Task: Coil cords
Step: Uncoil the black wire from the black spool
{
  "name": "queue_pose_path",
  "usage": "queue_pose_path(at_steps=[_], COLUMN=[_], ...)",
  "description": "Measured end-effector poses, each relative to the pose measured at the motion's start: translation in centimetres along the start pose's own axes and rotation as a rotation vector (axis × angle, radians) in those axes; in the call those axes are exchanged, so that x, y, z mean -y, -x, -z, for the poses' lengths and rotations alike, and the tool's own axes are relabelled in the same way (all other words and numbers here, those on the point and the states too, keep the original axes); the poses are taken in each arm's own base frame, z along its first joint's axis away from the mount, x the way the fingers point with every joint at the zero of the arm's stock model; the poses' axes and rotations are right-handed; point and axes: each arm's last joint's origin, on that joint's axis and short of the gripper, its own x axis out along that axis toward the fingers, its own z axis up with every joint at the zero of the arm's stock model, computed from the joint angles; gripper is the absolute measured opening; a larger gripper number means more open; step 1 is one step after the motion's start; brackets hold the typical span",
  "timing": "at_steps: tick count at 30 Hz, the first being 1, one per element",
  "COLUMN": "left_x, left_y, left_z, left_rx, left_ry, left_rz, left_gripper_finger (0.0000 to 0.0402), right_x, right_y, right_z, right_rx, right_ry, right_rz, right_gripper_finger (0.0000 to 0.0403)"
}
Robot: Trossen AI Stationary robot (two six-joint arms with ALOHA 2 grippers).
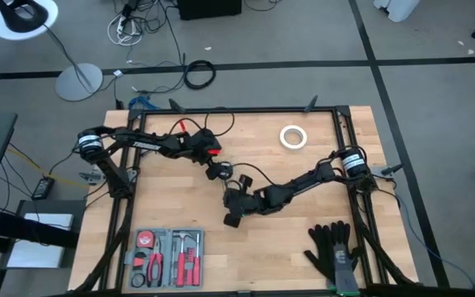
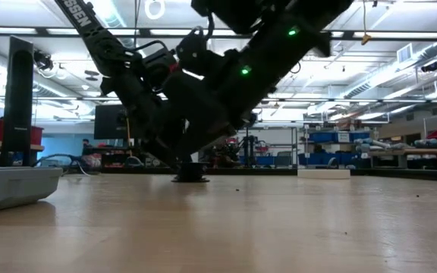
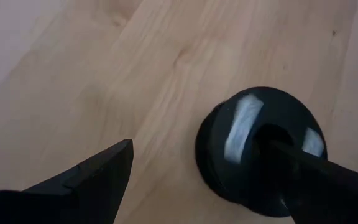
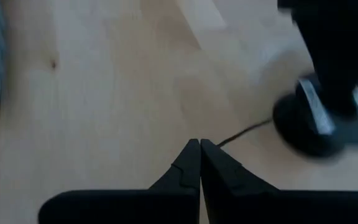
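The small round black puck (image 3: pixel 253 149) lies flat on the wooden table (image 1: pixel 303 239), near its middle. It also shows in the high view (image 1: pixel 218 173) and in the low view (image 2: pixel 190 176). A very thin black cord (image 4: pixel 247 130) runs from the puck (image 4: pixel 316 130) above the wood to my right gripper (image 4: pixel 199 149), which is shut low over the table (image 1: pixel 232 217). My left gripper (image 1: pixel 218 169) is open above the puck, one finger over it and the other finger (image 3: pixel 92 180) beside it over bare wood. My left gripper comes from above, and the tip of one finger (image 3: pixel 303 168) stands at the puck's centre hollow (image 3: pixel 263 140). The puck lies flat on the table. The other finger touches nothing. My right gripper has its shut fingertips on the cord (image 4: pixel 224 142) a short way from the puck, pinched at their free ends as far as shows. The fingers come low, slanting down. The cord runs nearly straight, held off the wood.
A white tape ring (image 1: pixel 293 137) lies at the far right of the table. A tool tray (image 1: pixel 167 257) stands at the near left, and black gloves (image 1: pixel 332 252) lie at the near right. A black frame edges the table.
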Motion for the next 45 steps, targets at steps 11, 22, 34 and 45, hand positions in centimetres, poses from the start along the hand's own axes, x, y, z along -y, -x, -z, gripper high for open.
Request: queue_pose_path(at_steps=[11, 22, 34, 45], left_x=[-0.1, -0.2, -0.2, -0.1], left_y=[0.0, 0.1, 0.1, 0.3], left_z=[0.5, 0.5, 0.3, 0.3], left_rx=[-0.044, -0.048, -0.029, -0.047], left_ry=[-0.008, -0.021, -0.006, 0.022], left_rz=[-0.012, -0.024, -0.018, 0.021], left_gripper_finger=[0.0367, 0.0367, 0.0367, 0.0367], right_x=[-4.9, -7.8, -5.2, -3.0], right_y=[5.3, 18.5, 24.8, 17.1], right_z=[5.5, 12.3, 13.8, 7.4], right_rx=[-0.164, -0.407, -0.826, -0.227], right_ry=[-0.205, -0.554, -0.802, -0.669], right_rz=[0.103, 0.257, 0.678, 0.415], right_gripper_finger=[0.0, 0.0, 0.0004, 0.0058])
